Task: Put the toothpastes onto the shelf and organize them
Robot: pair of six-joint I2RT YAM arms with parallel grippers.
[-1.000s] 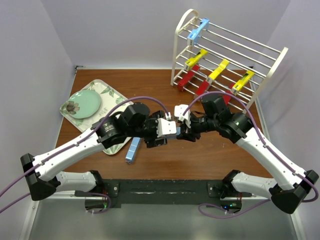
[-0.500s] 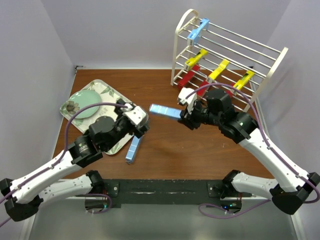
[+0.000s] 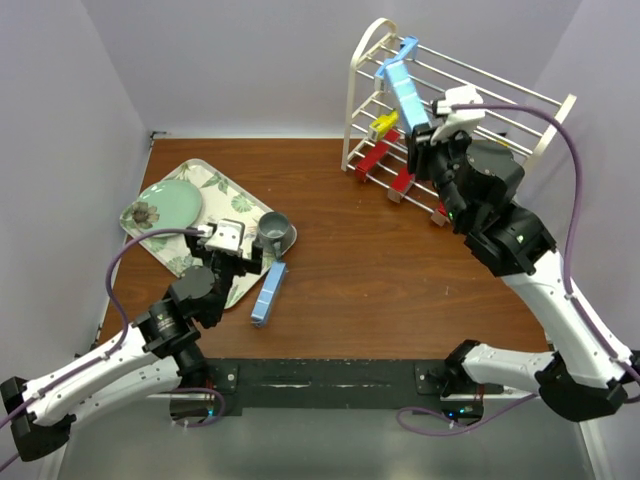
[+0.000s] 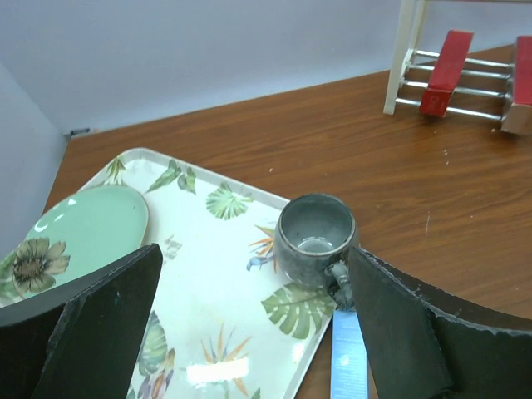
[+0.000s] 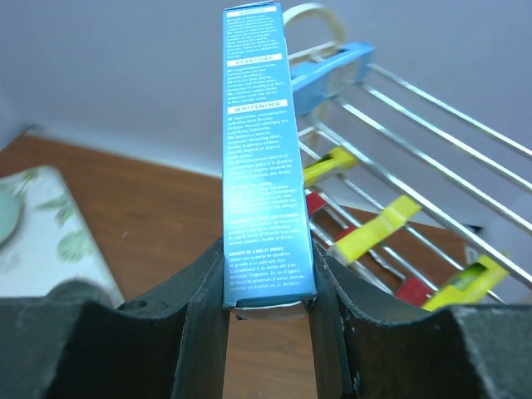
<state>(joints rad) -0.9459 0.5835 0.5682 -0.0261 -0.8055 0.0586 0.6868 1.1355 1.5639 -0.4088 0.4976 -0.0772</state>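
Note:
My right gripper (image 3: pixel 426 140) (image 5: pixel 268 307) is shut on the near end of a light blue toothpaste (image 3: pixel 407 95) (image 5: pixel 259 150). It holds the box up beside the top tier of the shelf (image 3: pixel 556 122) (image 5: pixel 432 108). Another blue toothpaste (image 3: pixel 410 45) (image 5: pixel 332 75) lies on that top tier. Yellow toothpastes (image 5: pixel 374 229) rest on the middle tier and red toothpastes (image 3: pixel 372 158) on the lowest. A third blue toothpaste (image 3: pixel 268 292) (image 4: pixel 349 357) lies on the table by the tray. My left gripper (image 3: pixel 238 262) (image 4: pixel 253 258) is open and empty above the tray, near the mug.
A leaf-patterned tray (image 3: pixel 215 185) (image 4: pixel 208 241) sits at the left with a green plate (image 3: pixel 165 208) (image 4: pixel 79 237) on it. A grey mug (image 3: pixel 275 232) (image 4: pixel 316 237) stands at its right corner, close to the loose blue box. My right arm hides part of the shelf's lower tiers.
My left gripper let go of the blue box, opened wide and drew back over the tray. My right gripper carried that box from the table's middle up to the shelf's top tier.

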